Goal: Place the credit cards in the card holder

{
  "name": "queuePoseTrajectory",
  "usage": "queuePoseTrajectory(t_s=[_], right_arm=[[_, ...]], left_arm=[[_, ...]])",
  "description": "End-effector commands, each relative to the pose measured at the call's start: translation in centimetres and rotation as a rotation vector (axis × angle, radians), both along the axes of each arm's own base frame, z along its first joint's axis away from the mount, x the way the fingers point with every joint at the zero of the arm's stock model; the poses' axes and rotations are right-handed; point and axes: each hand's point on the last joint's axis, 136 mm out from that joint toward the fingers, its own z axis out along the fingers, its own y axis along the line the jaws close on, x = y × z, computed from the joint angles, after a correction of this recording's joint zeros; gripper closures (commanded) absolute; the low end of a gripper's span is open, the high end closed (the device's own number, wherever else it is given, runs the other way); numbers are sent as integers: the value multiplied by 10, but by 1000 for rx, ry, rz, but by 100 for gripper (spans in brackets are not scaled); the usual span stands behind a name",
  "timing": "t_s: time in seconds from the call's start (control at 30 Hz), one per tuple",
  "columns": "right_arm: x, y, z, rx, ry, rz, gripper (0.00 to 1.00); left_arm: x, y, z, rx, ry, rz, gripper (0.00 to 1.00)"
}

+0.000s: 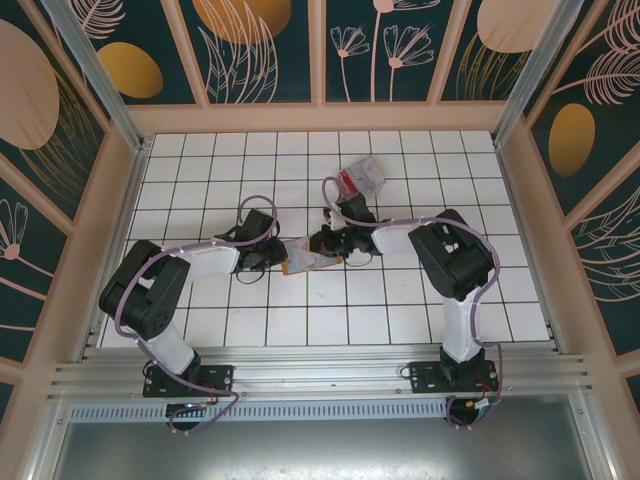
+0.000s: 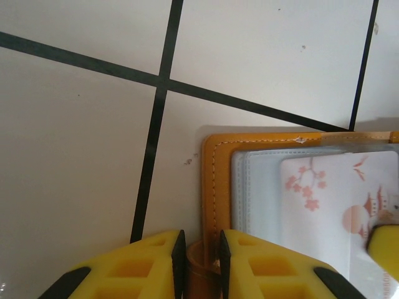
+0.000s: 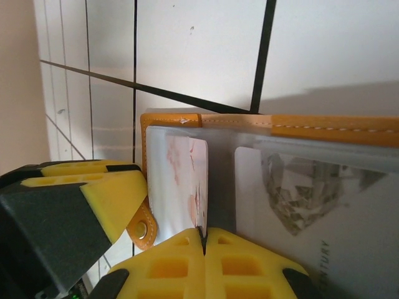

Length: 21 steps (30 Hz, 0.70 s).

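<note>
The card holder [image 1: 303,260] lies open on the tiled bench [image 1: 400,300] between the two arms, and the left hand [image 2: 201,252] is clamped on its orange edge. The right hand [image 3: 204,243] has its fingers pressed together on the edge of a whitish credit card [image 3: 181,180] with pink print, which lies over the grey inner sleeves of the holder, and a second card [image 3: 312,212] with grey print lies just beside it. A clear plastic box [image 1: 360,178] sits farther back on the bench, apart from the holder.
</note>
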Motion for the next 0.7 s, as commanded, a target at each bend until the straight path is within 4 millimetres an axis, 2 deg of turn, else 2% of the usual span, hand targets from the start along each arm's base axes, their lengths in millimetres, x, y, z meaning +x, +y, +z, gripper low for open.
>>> queuePoseTrajectory(t_s=[0.0, 0.33, 0.4, 0.5, 0.67], right_arm=[[-2, -4, -19, -124, -2, -37, 100], [-10, 15, -24, -250, -82, 5, 100], [-12, 16, -22, -245, -84, 12, 98], [-13, 16, -13, -231, -96, 17, 100], [-12, 14, 0, -225, -109, 18, 86]], left_arm=[[-14, -7, -21, -31, 67, -20, 75], [-13, -8, -19, -45, 60, -20, 75], [-13, -8, -19, -44, 60, -20, 75], [-11, -10, -18, -49, 57, -21, 75], [-6, -14, -10, -68, 40, -19, 75]])
